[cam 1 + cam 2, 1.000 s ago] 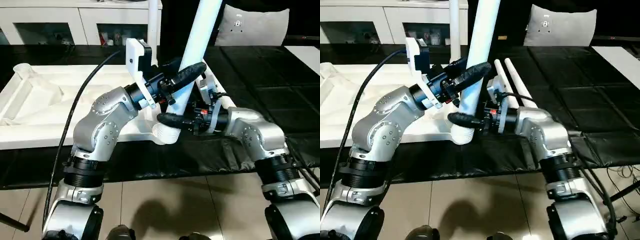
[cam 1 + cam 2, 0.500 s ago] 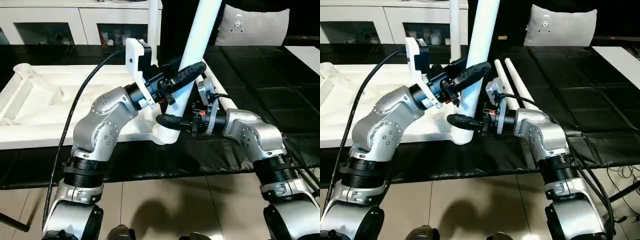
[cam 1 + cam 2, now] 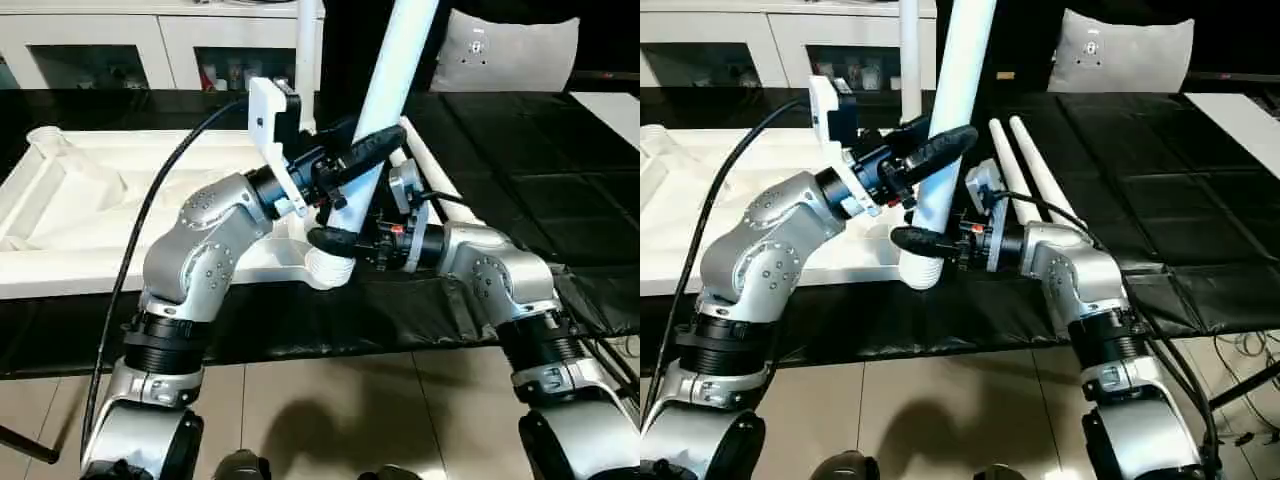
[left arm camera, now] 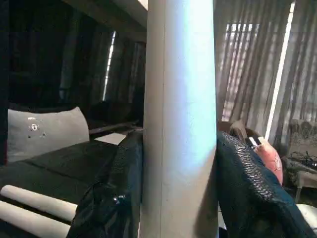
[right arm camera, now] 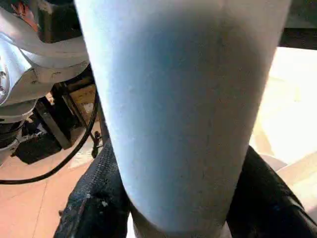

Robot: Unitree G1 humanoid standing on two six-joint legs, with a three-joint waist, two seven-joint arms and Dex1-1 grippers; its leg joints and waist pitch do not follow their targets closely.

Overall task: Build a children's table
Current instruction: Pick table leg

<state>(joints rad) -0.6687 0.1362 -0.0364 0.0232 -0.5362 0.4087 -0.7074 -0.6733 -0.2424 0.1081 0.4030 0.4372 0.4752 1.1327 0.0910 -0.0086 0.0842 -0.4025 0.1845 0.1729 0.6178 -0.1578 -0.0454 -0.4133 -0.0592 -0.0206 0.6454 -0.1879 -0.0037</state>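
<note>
Tabletop (image 3: pixel 120 210) lying underside-up on black counter (image 3: pixel 1140 150), white tube leg (image 3: pixel 385 110) rising tilted from near corner socket (image 3: pixel 328 268). Left tool (image 3: pixel 352 160) clenched on leg higher up; right tool (image 3: pixel 925 240) clenched on it just above socket. Fingers (image 4: pixel 124 173) flanking leg in left wrist view. Two spare legs (image 3: pixel 1025 170) lying beside tabletop on counter. Second leg (image 3: pixel 308 40) upright at far corner, before white cabinet (image 3: pixel 150 45).

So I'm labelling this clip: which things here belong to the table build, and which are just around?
Belongs to the job:
- tabletop, underside up
- leg gripped by left gripper and right gripper, at the corner socket
- two spare legs on the black mat

Just around:
- cabinet
- grey cushion
</note>
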